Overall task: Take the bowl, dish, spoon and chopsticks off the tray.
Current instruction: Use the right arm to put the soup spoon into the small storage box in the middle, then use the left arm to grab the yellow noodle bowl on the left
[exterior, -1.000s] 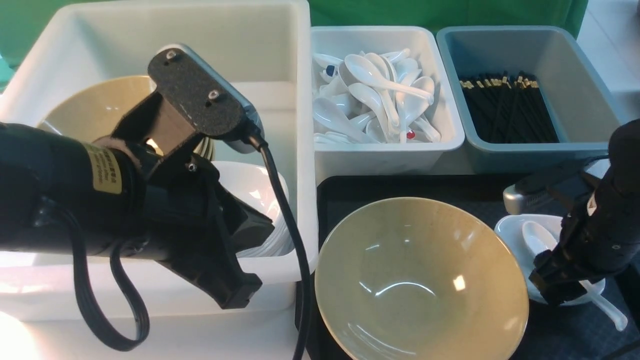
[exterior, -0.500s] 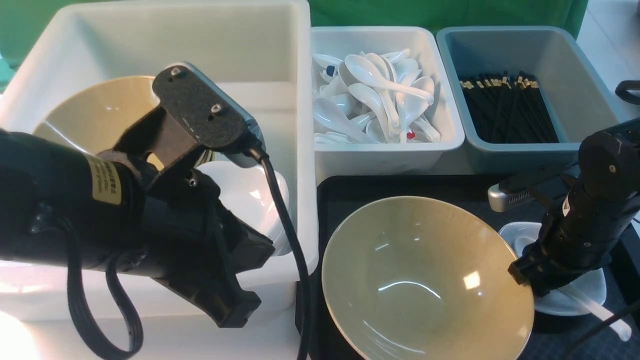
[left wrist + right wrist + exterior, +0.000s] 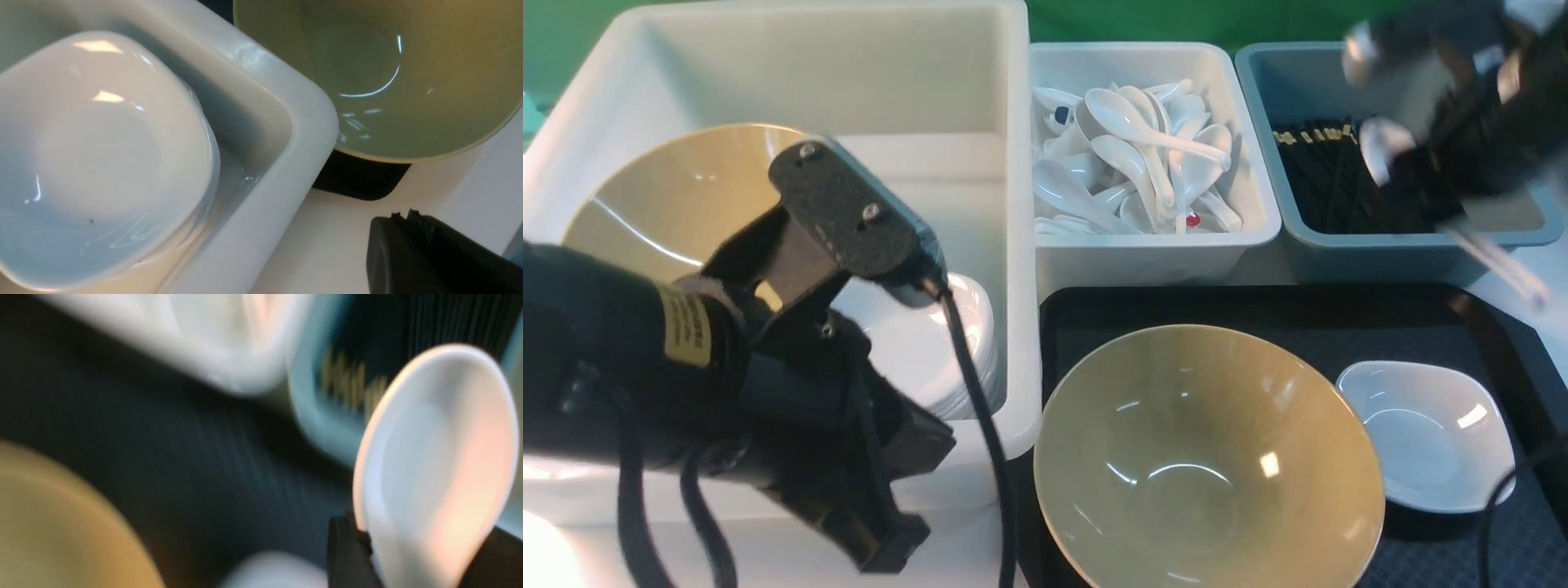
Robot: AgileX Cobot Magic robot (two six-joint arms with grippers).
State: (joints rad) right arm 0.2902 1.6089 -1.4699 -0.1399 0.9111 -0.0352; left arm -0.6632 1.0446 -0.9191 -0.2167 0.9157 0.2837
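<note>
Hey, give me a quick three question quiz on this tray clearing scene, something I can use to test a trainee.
1. True or false: the spoon lies in the dish.
2. Which rest on the tray? A) bowl and dish B) bowl only C) dish only
3. Fill in: the right gripper has its jaws shut on the ____.
Key: 1 false; 2 A; 3 spoon.
</note>
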